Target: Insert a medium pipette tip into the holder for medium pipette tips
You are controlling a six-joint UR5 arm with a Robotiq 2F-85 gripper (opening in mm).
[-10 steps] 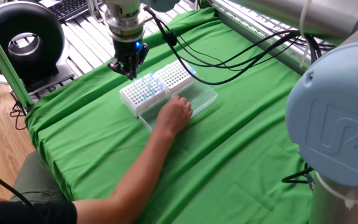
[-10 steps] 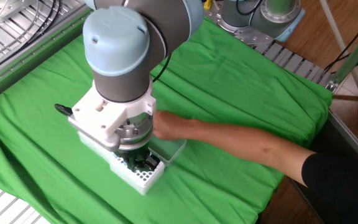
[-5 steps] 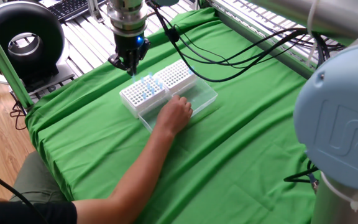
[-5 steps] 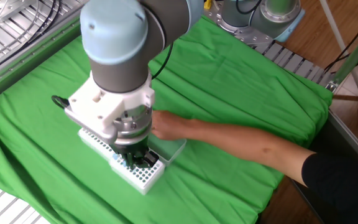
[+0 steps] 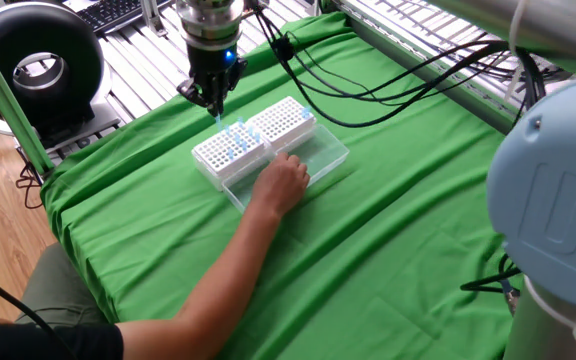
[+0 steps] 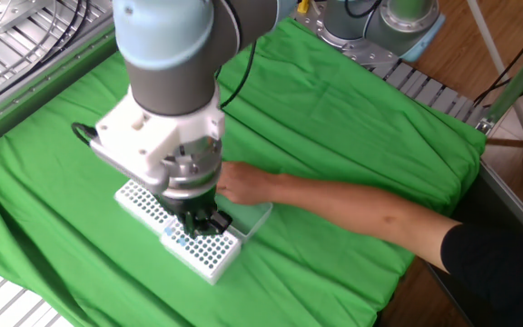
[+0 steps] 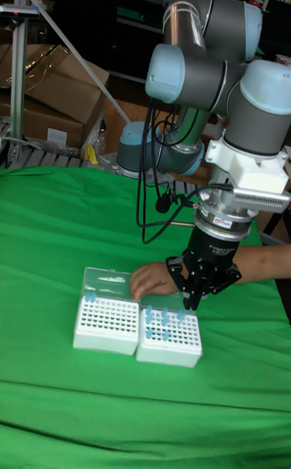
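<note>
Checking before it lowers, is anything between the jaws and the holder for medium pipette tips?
Only the blue pipette tip held in the jaws. The gripper hangs above the holder for medium pipette tips, lid open. The person's hand rests beside it on the lid side, not under the gripper.

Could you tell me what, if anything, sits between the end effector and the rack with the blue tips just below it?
Only the blue pipette tip held in its fingers hangs between the end effector and the rack.
</note>
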